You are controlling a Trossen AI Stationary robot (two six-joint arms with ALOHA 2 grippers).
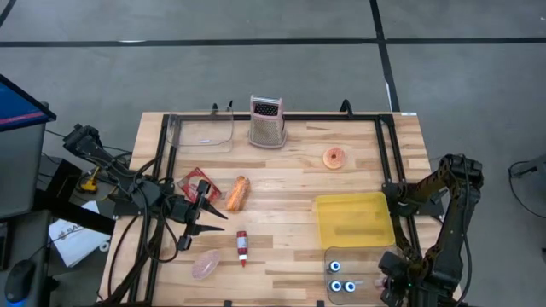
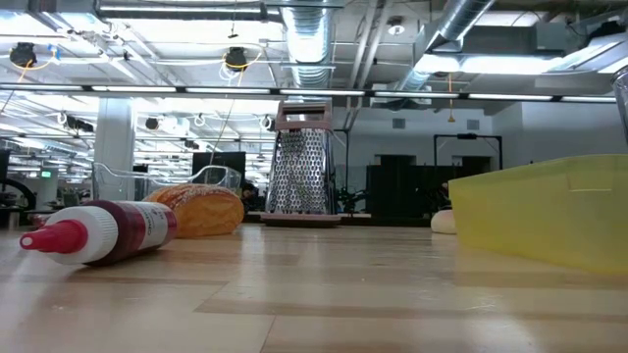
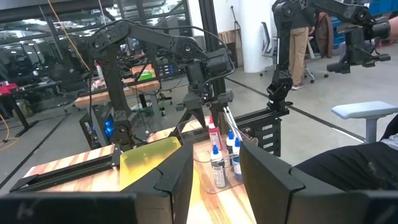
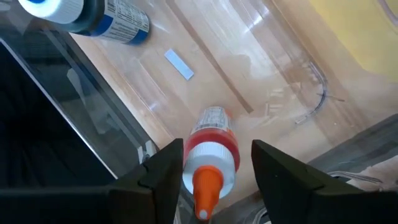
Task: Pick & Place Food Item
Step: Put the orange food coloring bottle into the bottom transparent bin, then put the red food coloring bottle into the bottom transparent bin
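small orange-capped bottle with a red-and-white label (image 4: 211, 149) stands upright inside the clear plastic bin (image 4: 273, 74) at the near right corner of the table, next to three blue-capped bottles (image 1: 336, 276) already in there. right gripper (image 4: 214, 163) hangs directly over it, fingers straddling the cap with a visible gap on each side, so it reads as released, not clamped. judgement: this placement is essentially done, arm just needs to lift clear.

left on the table: red-capped squeeze bottle with a dark red label (image 1: 242, 246) lying on its side, pale pink lump (image 1: 206, 264) near the front edge, golden bread roll (image 1: 238, 194), red packet (image 1: 194, 182), pink-frosted donut (image 1: 334, 158). yellow plastic tray (image 1: 353, 217) looks empty, as far as the pictures show. metal box grater (image 1: 266, 121) and a second clear container (image 1: 203, 131) sit at the far edge.

left gripper (image 1: 201, 211) hovers high above the table, fingers parted, holding nothing. several items still to go.
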